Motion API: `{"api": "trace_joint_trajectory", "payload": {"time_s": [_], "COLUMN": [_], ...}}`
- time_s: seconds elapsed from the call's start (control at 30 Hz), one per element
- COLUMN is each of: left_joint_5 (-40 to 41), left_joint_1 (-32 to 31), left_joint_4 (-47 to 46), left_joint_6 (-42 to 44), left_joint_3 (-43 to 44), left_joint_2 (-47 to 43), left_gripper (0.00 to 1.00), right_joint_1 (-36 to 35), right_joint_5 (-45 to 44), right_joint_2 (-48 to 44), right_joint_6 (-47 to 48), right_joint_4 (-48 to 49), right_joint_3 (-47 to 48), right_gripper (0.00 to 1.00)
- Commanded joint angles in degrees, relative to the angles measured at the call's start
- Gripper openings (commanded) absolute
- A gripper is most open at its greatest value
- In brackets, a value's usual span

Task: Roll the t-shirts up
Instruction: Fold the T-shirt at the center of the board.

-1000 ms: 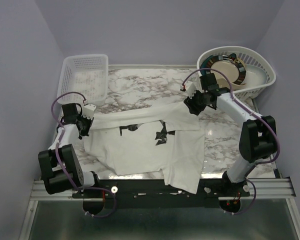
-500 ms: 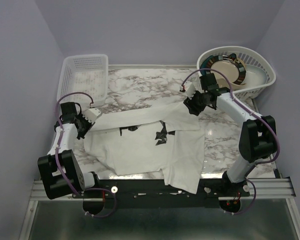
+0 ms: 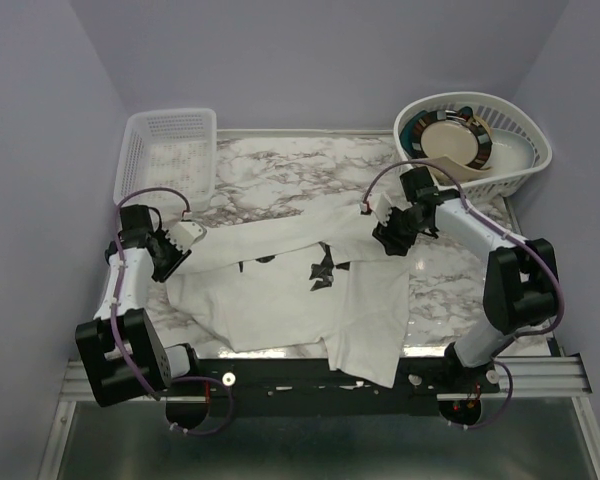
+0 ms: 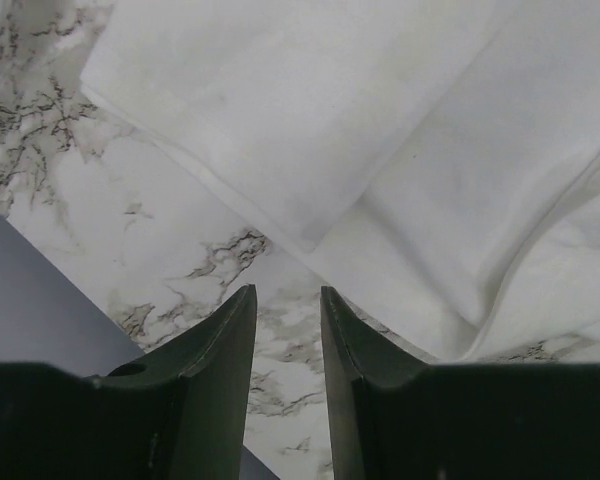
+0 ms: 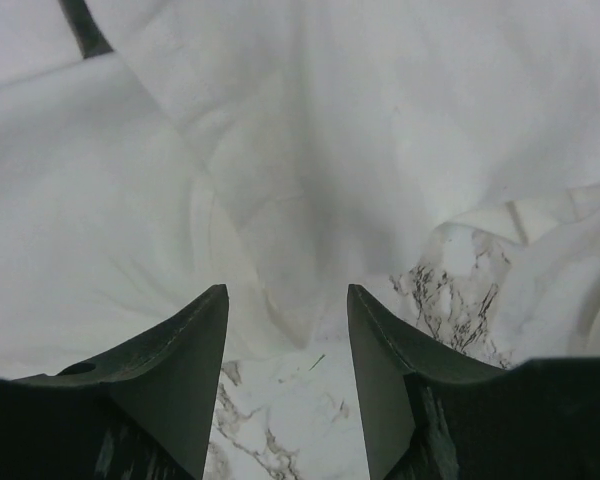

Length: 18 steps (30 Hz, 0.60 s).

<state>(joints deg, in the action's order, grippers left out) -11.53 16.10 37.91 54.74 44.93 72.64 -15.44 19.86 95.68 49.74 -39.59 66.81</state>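
Observation:
A white t-shirt [image 3: 280, 295] with black printed marks lies spread on the marble table, its far edge folded over into a band between the two arms. My left gripper [image 3: 183, 240] is at the band's left end. In the left wrist view the left gripper [image 4: 285, 292] stands open over bare marble, just short of a folded cloth corner [image 4: 310, 235]. My right gripper [image 3: 388, 233] is at the band's right end. Seen from the right wrist, the right gripper [image 5: 286, 292] is open and the t-shirt's [image 5: 310, 150] edge dips between its fingertips without being pinched.
A white lattice basket [image 3: 170, 150] stands at the back left. An oval white basket [image 3: 525, 160] with dishes sits at the back right. The shirt's lower corner [image 3: 365, 360] hangs over the table's near edge. Bare marble [image 3: 310, 170] shows behind the shirt.
My left gripper has opened and let go of the shirt's left end, drawing back a little to the left. The right gripper has shifted slightly nearer and is still open.

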Motion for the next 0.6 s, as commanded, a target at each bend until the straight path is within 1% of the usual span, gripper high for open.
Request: {"api": "trace_joint_trajectory", "payload": {"time_s": [0.0,0.07,0.1,0.17,0.2,0.23,0.27,0.3,0.33,0.4,0.43,0.47,0.57], "left_joint_5": [-4.90,-5.60,-5.52,-4.91,-4.21,-3.16,-2.02,0.17,0.71,1.42,1.60,1.60,1.69], "left_joint_1": [-0.63,-1.85,-2.29,-2.65,-2.82,-2.91,-2.91,-2.83,-2.74,-2.83,-2.91,-2.91,-3.18], "left_joint_4": [2.09,1.21,-1.06,-3.88,-8.16,-10.64,-13.54,-18.79,-20.75,-24.96,-26.30,-27.27,-29.56], "left_joint_6": [-3.40,-6.64,-8.32,-12.44,-14.12,-15.61,-17.46,-20.43,-21.25,-23.44,-24.06,-24.15,-22.93], "left_joint_3": [2.45,3.06,3.24,3.94,4.03,4.03,3.68,3.33,2.98,2.19,1.92,1.40,0.34], "left_joint_2": [-3.74,-2.69,-1.38,-0.05,1.17,1.53,1.89,2.59,2.94,4.08,4.35,4.61,6.28], "left_gripper": [0.42,0.41,0.41,0.37,0.35,0.28,0.25,0.21,0.12,0.02,0.00,0.00,0.00], "right_joint_1": [-0.38,-0.29,-0.29,-0.38,-0.38,-0.38,-0.38,-0.38,-0.38,-0.38,-0.38,-0.38,-0.38], "right_joint_5": [0.79,1.50,1.50,1.50,1.50,1.15,0.54,0.19,-0.43,-2.01,-2.54,-3.50,-5.61], "right_joint_2": [-5.06,-4.02,-2.70,-1.20,-0.59,0.90,1.61,2.66,4.67,7.40,8.55,11.43,16.36], "right_joint_6": [4.49,4.06,3.62,3.26,3.18,2.83,2.74,2.56,1.78,1.24,1.07,1.07,2.82], "right_joint_4": [-0.66,-1.10,-1.01,-0.75,-0.31,0.56,2.14,2.94,3.81,6.01,6.37,6.81,5.94], "right_joint_3": [-4.40,-2.83,-1.69,2.44,3.67,6.29,7.62,9.29,10.61,15.01,16.41,19.56,23.62], "right_gripper": [0.59,0.59,0.59,0.57,0.56,0.55,0.54,0.53,0.51,0.45,0.41,0.33,0.24]}}
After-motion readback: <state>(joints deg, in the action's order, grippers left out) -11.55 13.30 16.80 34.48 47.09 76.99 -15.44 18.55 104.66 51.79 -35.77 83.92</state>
